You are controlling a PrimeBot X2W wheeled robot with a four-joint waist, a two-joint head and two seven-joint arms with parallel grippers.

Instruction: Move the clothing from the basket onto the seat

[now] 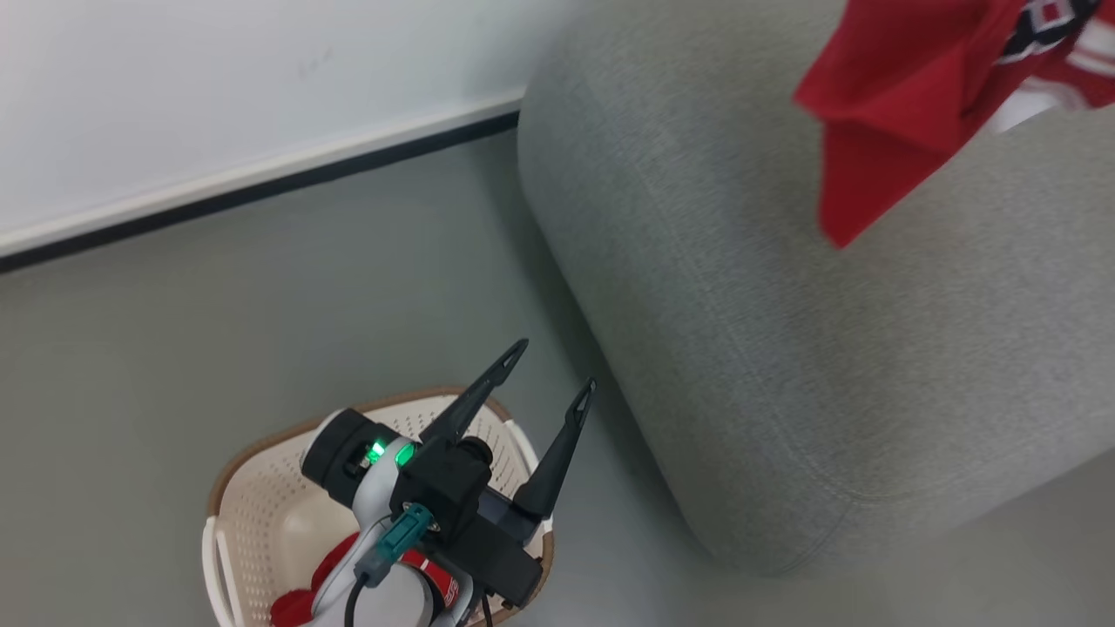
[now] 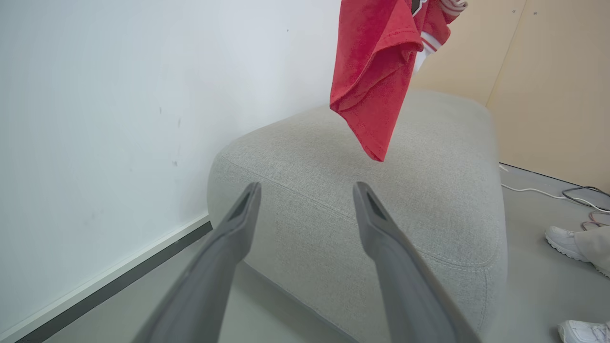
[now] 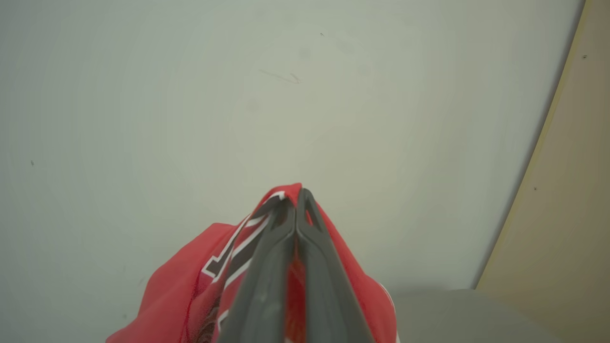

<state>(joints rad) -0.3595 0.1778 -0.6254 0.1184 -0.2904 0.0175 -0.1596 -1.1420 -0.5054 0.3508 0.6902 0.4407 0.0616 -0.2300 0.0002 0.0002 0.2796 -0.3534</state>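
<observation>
The right claw (image 3: 296, 200) was clamped shut on a red garment (image 1: 880, 104) hanging above the seat (image 1: 784, 331), inside its rounded corner. The left claw (image 1: 553, 370) stood wide open, empty, over the basket (image 1: 253, 514) holding more clothing (image 1: 292, 607); bare floor (image 1: 261, 305) lay around.

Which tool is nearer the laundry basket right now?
Left. The left tool hangs open right above the basket, fingers pointing past its rim. The right tool is shut on a red garment held up over the grey sofa, away from the basket.
</observation>
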